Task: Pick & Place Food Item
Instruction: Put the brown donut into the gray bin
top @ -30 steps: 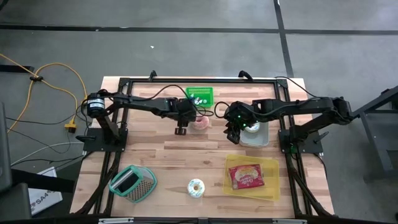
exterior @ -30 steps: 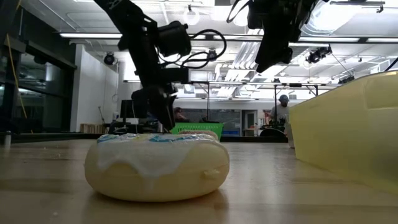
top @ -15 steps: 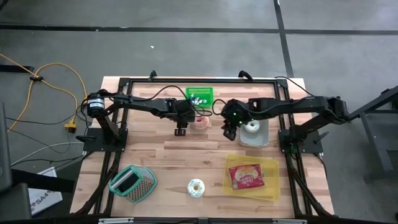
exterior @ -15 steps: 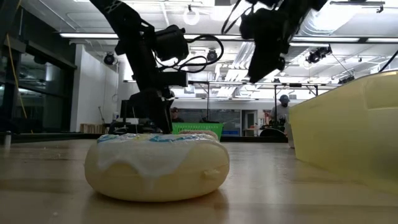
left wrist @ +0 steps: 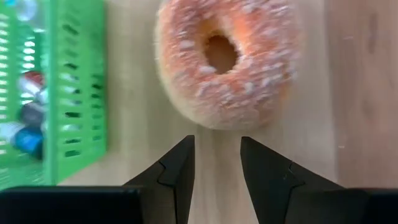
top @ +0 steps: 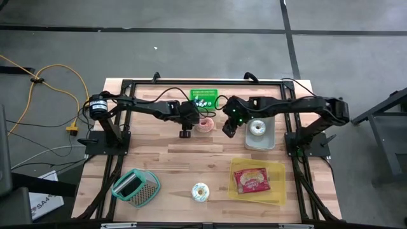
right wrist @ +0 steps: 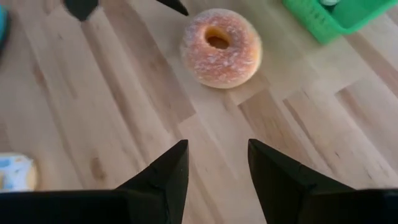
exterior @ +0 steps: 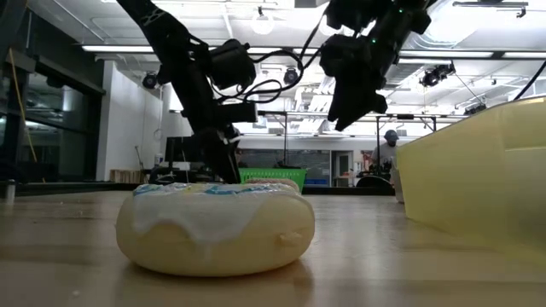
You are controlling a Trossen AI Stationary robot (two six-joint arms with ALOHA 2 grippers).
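A pink sugared donut [top: 205, 124] lies flat on the wooden table [top: 159, 152], just on the near side of a green basket [top: 204, 97]. My left gripper [top: 186, 133] hangs open just left of the donut; in its wrist view the donut [left wrist: 227, 62] lies beyond the open fingertips, untouched. My right gripper [top: 227, 130] hangs open just right of the donut and above the table; its wrist view shows the donut [right wrist: 221, 46] farther off. Both grippers slant downward in the low view, the left [exterior: 226, 166] lower than the right [exterior: 341, 111].
A white donut sits in a pale container [top: 269, 137] right of my right gripper. A yellow tray [top: 276, 168] with a wrapped item stands near right. An iced donut [top: 201, 191] lies at the near middle, a teal container [top: 135, 186] near left.
My right gripper has travelled from above the pale container toward the table's left, sinking a little, and now hangs beside the pink donut. It has stayed open. The donut has not moved.
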